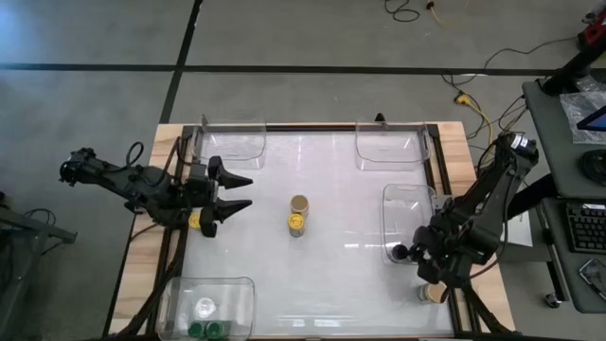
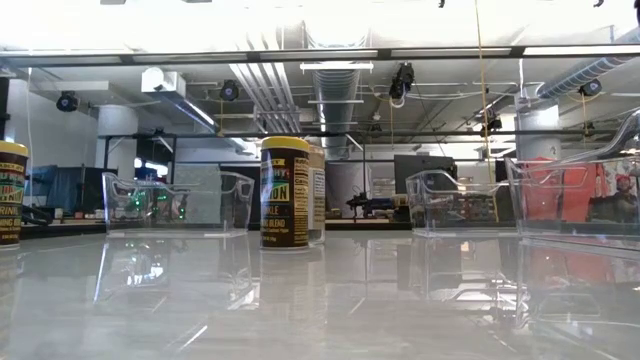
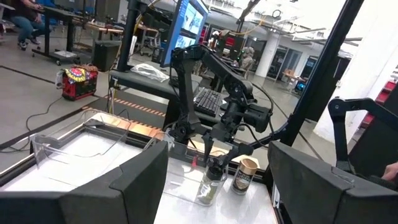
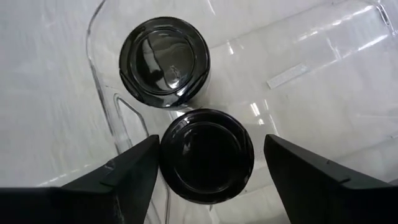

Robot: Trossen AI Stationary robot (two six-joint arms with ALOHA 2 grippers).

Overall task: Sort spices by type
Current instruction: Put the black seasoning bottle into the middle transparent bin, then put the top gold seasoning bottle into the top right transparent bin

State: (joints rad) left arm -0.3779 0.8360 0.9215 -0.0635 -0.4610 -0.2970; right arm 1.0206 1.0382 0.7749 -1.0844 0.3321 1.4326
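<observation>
Left jar (image 2: 11,193) cut by frame edge; right arm hides black-lidded jars overhead.

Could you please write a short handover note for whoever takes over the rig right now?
Left gripper: open, holding nothing, beside the left yellow-lidded jar.
Right gripper: open, fingers either side of a black-lidded jar in the right tray.
Done: a second black-lidded jar stands next to it in that tray; the green-lidded jars are in the near-left tray.
Left: the left yellow-lidded jar, the centre tan-lidded jar, the centre yellow-lidded jar, and the tan-lidded jar outside the right tray.
</observation>
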